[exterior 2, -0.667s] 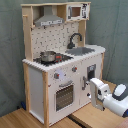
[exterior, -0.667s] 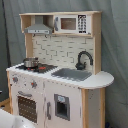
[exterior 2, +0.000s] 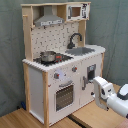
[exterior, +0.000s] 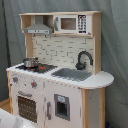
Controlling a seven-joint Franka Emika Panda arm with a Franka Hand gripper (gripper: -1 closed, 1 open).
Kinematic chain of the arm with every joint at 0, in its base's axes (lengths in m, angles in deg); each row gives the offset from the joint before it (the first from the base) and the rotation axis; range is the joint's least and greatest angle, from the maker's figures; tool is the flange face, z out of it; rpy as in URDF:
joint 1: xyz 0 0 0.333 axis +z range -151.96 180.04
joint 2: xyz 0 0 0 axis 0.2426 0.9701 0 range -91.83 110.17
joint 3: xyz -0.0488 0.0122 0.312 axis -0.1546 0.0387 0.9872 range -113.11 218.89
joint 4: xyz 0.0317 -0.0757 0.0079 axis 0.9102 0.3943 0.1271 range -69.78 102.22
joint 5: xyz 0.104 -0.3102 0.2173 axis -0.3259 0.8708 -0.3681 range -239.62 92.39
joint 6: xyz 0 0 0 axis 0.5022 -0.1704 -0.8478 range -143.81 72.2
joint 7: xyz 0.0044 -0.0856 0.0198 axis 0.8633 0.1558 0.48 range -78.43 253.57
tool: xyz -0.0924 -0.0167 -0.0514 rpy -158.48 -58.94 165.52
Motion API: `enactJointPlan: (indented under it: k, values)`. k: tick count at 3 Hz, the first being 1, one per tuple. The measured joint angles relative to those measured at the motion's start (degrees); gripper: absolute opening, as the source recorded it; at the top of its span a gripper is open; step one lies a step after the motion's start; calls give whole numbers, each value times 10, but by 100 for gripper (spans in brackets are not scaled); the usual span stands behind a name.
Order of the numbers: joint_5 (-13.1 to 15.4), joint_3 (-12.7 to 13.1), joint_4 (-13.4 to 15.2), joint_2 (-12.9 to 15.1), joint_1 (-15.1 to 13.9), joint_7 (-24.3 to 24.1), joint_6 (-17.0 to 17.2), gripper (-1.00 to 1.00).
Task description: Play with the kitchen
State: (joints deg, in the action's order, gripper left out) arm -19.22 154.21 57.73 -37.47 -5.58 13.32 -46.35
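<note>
- Kitchen (exterior: pixel 55 75) of white panels and light wood stands upright before a grey-green curtain (exterior: pixel 114 45) in both exterior views, its base on a wooden floor (exterior 2: pixel 20 119) in the second exterior view.
- A black faucet (exterior: pixel 83 59) arches over the grey sink (exterior: pixel 72 74) set into the white surface (exterior: pixel 100 80), whose end is rounded.
- A small metal pot (exterior: pixel 30 62) sits on the red-ringed hob (exterior: pixel 44 67), beside the sink.
- A windowed oven door (exterior 2: pixel 64 95) with a bar handle fills the lower front under two knobs (exterior 2: pixel 56 76).
- Above, a grey hood (exterior: pixel 38 29) hangs next to a toy microwave (exterior: pixel 72 23) on the top shelf, over a tile-patterned back (exterior: pixel 60 50).
- The white robot arm (exterior 2: pixel 117 100) enters from the second exterior view's lower right, its head close to the kitchen's front cupboard door (exterior 2: pixel 90 80).
- Pincer (exterior 2: pixel 101 89): it is released, but I cannot tell whether it touches the door.
- In the first exterior view only a pale blur at the lower left corner shows in front of the kitchen.
</note>
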Motion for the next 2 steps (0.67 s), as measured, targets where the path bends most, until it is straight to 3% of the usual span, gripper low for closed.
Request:
enactJointPlan:
  k: [1,2]
  values:
    - [-13,-4,5,15,24,13,50,100]
    - [-13,-25,5,30,31,52,81,100]
